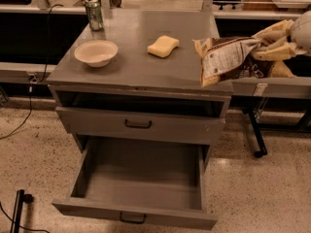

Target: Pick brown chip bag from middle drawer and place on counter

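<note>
My gripper comes in from the right edge and is shut on the brown chip bag. The bag is crinkled, brown and tan with a white label panel, and hangs over the right edge of the counter, just above its surface. The middle drawer is pulled fully out, and nothing lies in it. The drawer above it is pushed in.
On the counter stand a white bowl at the left, a green can at the back left and a yellow sponge in the middle. A black stand leg is on the floor to the right.
</note>
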Motion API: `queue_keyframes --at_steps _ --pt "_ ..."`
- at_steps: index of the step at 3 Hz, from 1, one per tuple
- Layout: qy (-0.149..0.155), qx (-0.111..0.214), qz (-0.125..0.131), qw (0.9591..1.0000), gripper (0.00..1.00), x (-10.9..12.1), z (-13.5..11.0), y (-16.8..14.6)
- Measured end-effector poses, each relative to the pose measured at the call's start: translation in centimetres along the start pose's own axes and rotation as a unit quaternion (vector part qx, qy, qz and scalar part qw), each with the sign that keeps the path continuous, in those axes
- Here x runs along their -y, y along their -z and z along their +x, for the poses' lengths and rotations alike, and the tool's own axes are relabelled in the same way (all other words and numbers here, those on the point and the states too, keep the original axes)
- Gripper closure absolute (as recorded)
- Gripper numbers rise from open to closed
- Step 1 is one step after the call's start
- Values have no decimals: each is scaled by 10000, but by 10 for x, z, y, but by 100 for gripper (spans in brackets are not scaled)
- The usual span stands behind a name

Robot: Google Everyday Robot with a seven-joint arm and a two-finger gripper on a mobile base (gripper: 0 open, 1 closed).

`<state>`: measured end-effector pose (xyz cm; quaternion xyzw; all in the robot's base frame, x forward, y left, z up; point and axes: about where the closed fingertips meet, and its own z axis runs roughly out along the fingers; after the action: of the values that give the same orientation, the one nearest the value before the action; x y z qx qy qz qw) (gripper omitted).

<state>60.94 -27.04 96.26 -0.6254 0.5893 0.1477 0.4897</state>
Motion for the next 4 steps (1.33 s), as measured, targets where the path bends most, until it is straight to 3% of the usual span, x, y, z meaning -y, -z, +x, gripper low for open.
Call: queue_keyframes --at_steps 1,2,3,4 --pt "-329 215 -107 9992 100 7 1 -34" --pt "-521 350 -323 9975 100 25 -3 -88" --pt "-382 346 -256 9983 100 47 -19 -110" --pt "-372 366 -268 9983 82 48 -21 -113"
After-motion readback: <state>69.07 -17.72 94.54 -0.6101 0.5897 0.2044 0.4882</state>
